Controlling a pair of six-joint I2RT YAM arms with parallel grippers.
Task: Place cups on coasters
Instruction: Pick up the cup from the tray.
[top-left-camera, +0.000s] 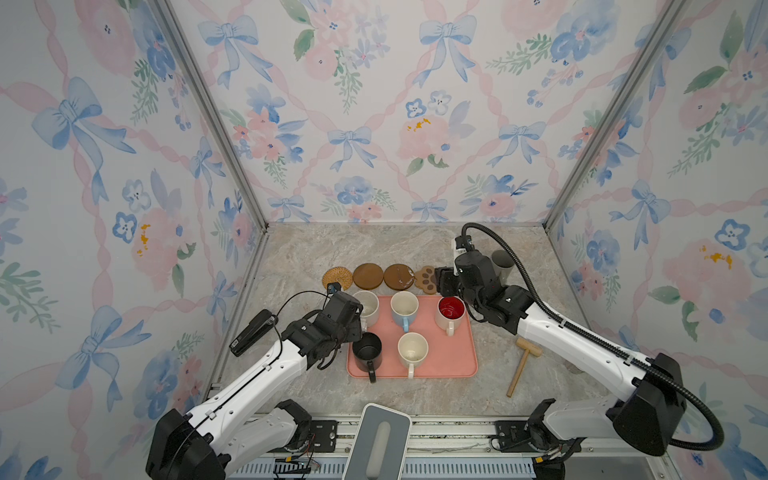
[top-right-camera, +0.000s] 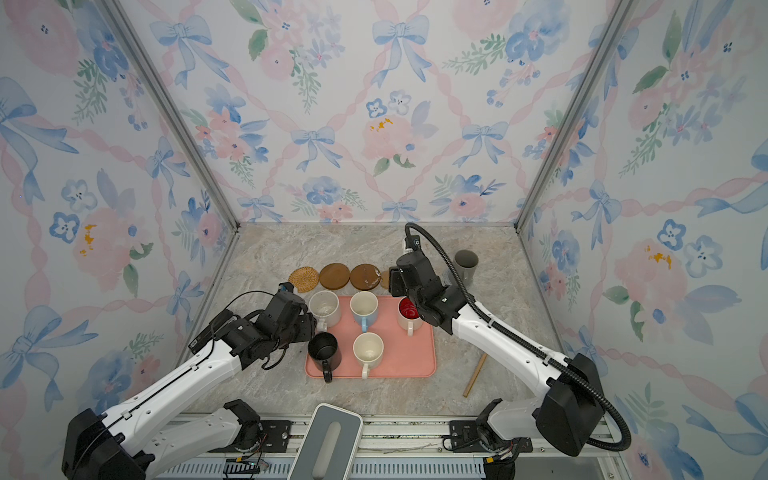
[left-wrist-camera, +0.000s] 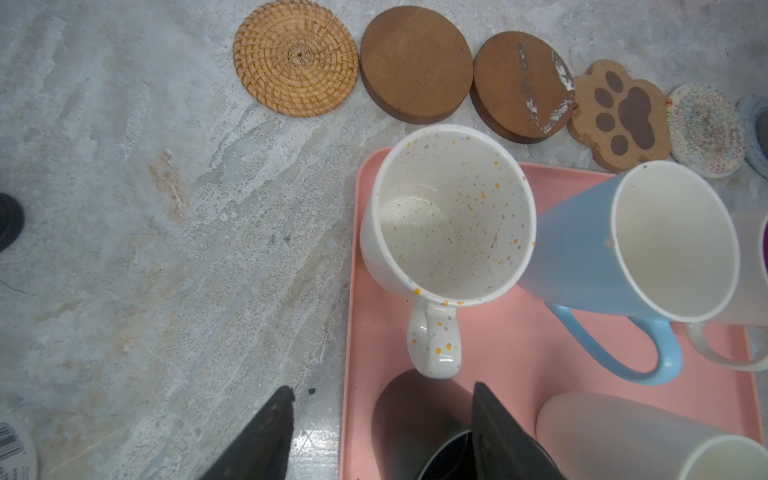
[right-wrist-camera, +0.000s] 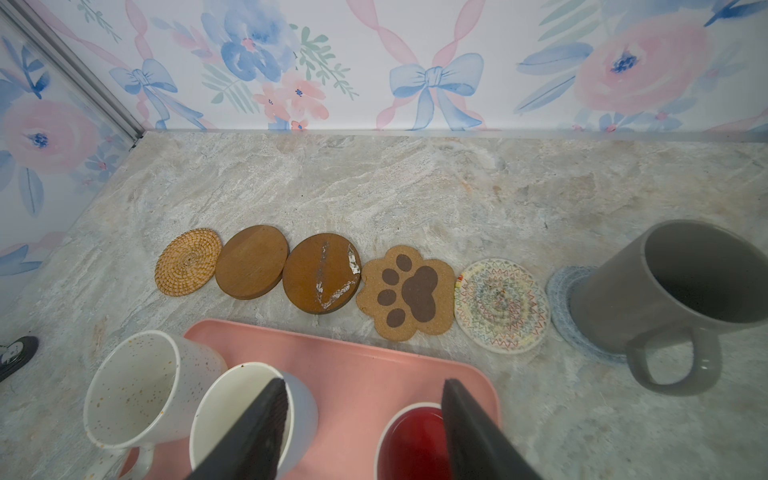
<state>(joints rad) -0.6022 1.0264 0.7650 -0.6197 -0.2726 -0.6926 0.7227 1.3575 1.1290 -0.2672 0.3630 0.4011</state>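
The pink tray (top-left-camera: 453, 357) holds five mugs (top-left-camera: 412, 351) (two cream, one blue), the left gripper (left-wrist-camera: 382, 386) gapes empty at the rim of the black mug (top-left-camera: 367, 347), the right gripper (right-wrist-camera: 365, 380) likewise above the red-lined mug (top-left-camera: 451, 309), and the grey mug (right-wrist-camera: 648, 299) stands on the light-blue coaster (right-wrist-camera: 559, 291) beside five bare coasters (right-wrist-camera: 409, 293).

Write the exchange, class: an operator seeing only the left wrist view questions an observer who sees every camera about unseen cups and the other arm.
Operator: Does any mug stand outside my picture?
Observer: Yes, a grey ceramic mug stands on the light-blue woven round coaster.
Operator: Where is the right gripper?
Observer: The right gripper is open, raised near the far edge of the pink rectangular tray, close to the white mug with red inside.
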